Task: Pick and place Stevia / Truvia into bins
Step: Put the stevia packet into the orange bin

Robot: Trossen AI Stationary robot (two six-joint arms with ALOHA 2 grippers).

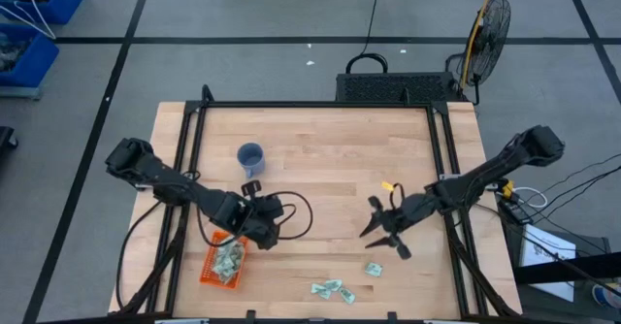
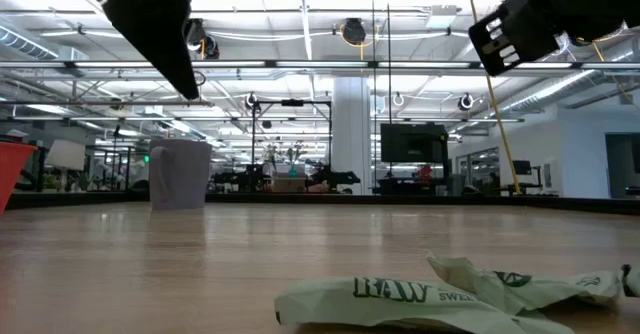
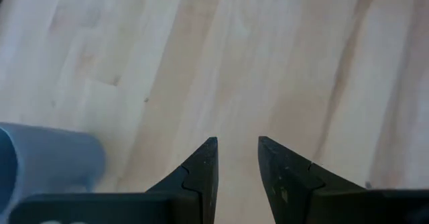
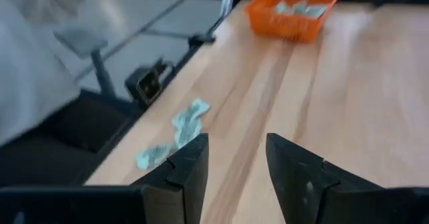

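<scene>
Your right gripper [image 1: 376,235] hangs open and empty right of centre, loose sachets [image 1: 333,289] below and left of it. Your left gripper [image 1: 254,187] gapes empty above the lower-left bin [image 1: 210,270], which holds more sachets.

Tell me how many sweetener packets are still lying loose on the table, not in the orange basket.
4 that I can make out: one packet alone below the right gripper, and a cluster of three near the front edge. Overlap may hide more.

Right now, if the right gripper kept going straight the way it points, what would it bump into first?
Probably bare table. The open right gripper points between the loose sachets and toward the far orange bin; depth is unclear.
</scene>
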